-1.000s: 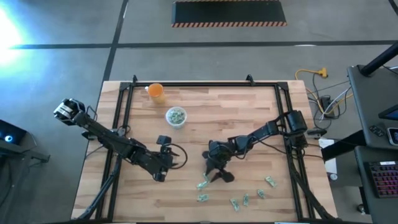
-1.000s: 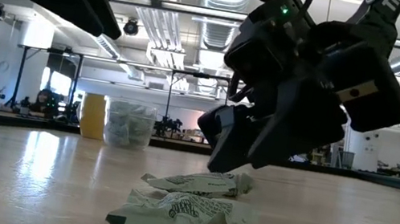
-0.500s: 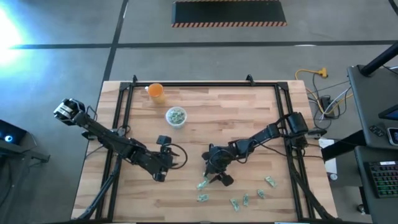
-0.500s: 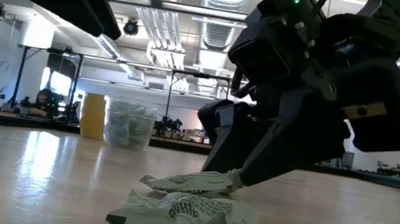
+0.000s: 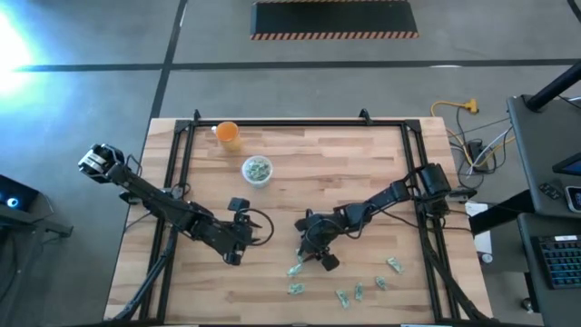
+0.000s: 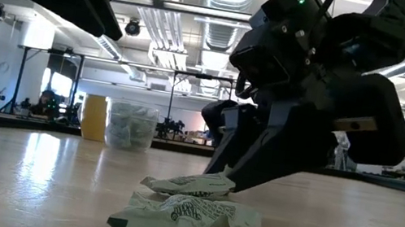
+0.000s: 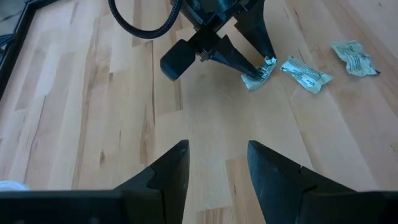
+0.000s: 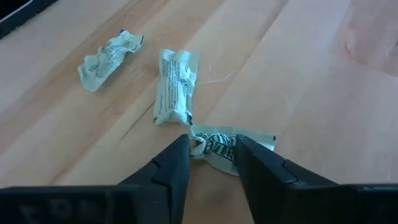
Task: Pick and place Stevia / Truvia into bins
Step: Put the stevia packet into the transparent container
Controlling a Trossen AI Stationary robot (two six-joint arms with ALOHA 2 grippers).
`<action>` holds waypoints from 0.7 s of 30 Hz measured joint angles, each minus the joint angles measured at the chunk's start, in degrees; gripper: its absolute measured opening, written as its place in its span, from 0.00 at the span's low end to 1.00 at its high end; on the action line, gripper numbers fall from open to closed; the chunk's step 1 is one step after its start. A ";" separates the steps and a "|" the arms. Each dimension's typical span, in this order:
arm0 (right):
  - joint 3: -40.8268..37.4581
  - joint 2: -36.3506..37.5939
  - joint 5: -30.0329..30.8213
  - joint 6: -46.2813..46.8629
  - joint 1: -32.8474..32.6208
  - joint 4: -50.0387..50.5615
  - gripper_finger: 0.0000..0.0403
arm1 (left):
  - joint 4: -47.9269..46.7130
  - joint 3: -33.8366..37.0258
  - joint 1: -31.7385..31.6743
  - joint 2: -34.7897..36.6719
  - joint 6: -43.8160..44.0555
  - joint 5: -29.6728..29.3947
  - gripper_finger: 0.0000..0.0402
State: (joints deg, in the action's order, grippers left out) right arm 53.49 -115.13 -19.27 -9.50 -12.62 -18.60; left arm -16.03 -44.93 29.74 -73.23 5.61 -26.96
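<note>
Several pale green-and-white Stevia sachets lie flat near the table's near edge: one (image 5: 296, 270) under my right gripper (image 5: 313, 259), another (image 5: 296, 290) nearer, and more to the right (image 5: 359, 292). The clear cup (image 5: 257, 170), with sachets inside, stands toward the far left. My right gripper (image 8: 212, 152) is closing on the crumpled sachet (image 8: 217, 146). In its wrist view, two other sachets (image 8: 174, 87) (image 8: 107, 58) lie beyond. My left gripper (image 5: 263, 229) (image 7: 217, 149) hangs open above bare wood, left of the right gripper. My right gripper has one crumpled end (image 8: 198, 145) of the sachet between its two parted fingers, which lie across the sachet. The fingers slant down from above and from the table's right. The sachet (image 6: 189, 184) lies on the table, its other end pointing away from the fingertips (image 6: 224, 181).
An orange cup (image 5: 228, 135) stands at the far left, behind the clear cup (image 6: 130, 125). A black frame (image 5: 182, 173) runs around the table top. A crumpled sachet (image 6: 190, 213) lies just in front of the one between my right gripper's fingers. Bare wood lies between the two arms.
My right gripper has moved down onto the sachet and slightly toward the table's left. Its fingers have drawn together from a wide gap but have not yet closed on the sachet's end. The sachet stays on the table.
</note>
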 joint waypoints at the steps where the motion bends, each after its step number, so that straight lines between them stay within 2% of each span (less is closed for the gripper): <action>1: 0.00 0.00 0.01 -0.13 0.02 0.02 0.28 | 0.00 0.00 0.00 0.00 0.00 0.00 0.36; 10: -0.19 1.42 0.05 -1.22 0.02 1.66 0.14 | -0.02 0.02 0.00 0.00 0.00 0.00 0.36; 17: -0.22 5.50 0.31 -2.92 0.02 4.90 0.08 | -0.04 0.02 0.00 0.00 0.00 -0.01 0.36; 21: -0.22 7.64 6.15 -5.21 0.00 5.14 0.08 | -1.67 -0.04 0.11 0.11 0.15 -0.02 0.36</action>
State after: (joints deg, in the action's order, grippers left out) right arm 53.28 -107.49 -13.12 -14.71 -12.62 -13.45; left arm -17.70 -44.97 29.85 -73.12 5.76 -26.98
